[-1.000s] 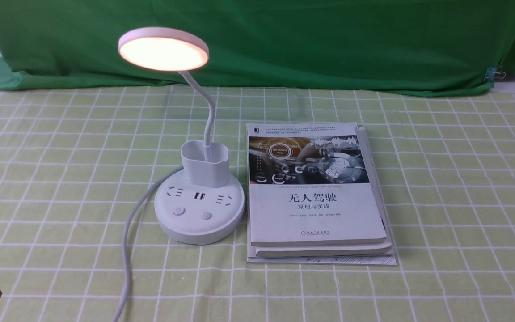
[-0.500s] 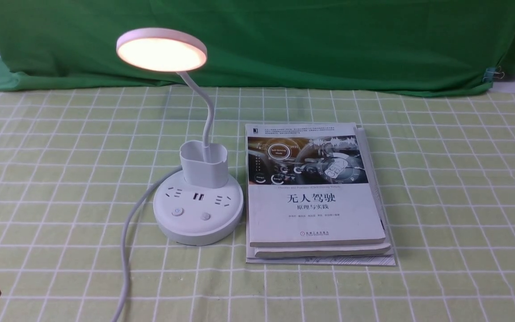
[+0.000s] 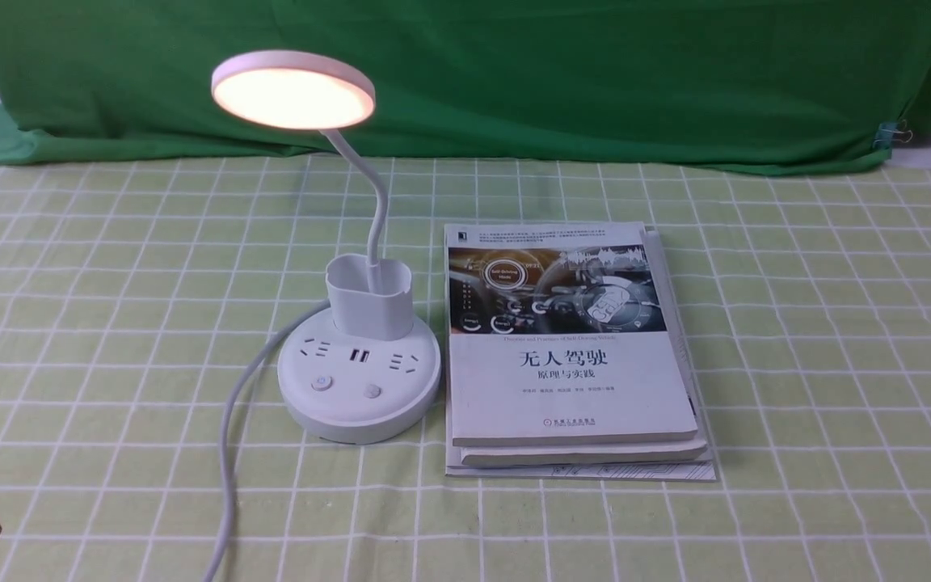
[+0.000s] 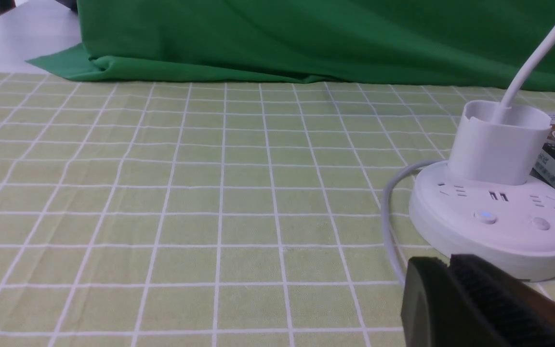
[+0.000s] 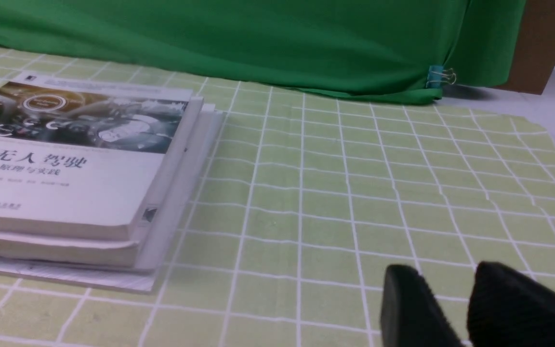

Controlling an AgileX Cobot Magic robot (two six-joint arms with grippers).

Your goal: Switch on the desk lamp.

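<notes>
Judged a risk: a further press on either button (image 3: 322, 382) could have switched the lamp (image 3: 359, 380) off; a snag of the cord (image 3: 227, 453) by the left gripper (image 4: 451, 294) could have dragged it. Stood white and upright on the tabletop (image 3: 837, 323), just left of the books (image 3: 570, 380), disc head glowing warm. Saw the left jaws shut, empty. Saw the right gripper (image 5: 451, 303) with jaws narrowly apart, empty.

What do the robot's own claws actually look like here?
Only the tips show. The left end effector is matte black, with flat wedge-shaped fingers and a finely ribbed pad. The right end effector has two black, rounded, tapering fingers. No cables, markings or arm links are visible.
</notes>
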